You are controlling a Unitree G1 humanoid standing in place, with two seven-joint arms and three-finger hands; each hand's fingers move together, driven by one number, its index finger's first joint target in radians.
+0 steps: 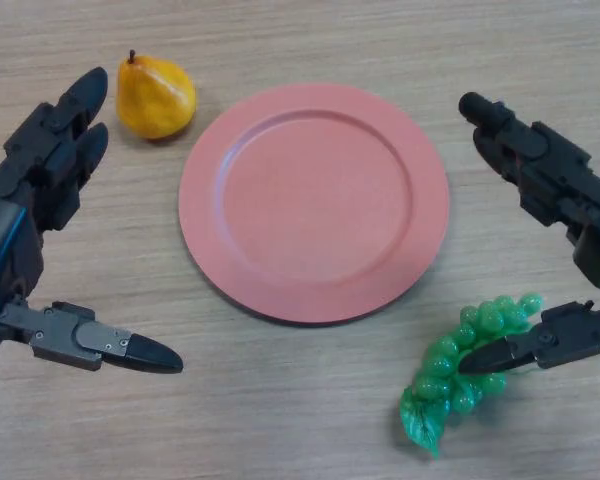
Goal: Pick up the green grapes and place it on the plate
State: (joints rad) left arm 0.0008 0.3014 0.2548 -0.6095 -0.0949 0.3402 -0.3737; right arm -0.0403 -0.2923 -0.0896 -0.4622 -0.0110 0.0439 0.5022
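Observation:
A bunch of green grapes [460, 368] with a green leaf lies on the wooden table, at the front right of the pink plate [314, 200]. The plate is bare. My right hand [555, 195] is open, its fingers stretched toward the plate's right rim, its thumb [525, 348] low over the right side of the grapes, not closed on them. My left hand [40, 190] is open at the left of the plate, fingers straight, thumb [105, 343] pointing right near the front.
A yellow pear [154, 97] sits on the table at the back left, close to the plate's rim and next to my left fingers.

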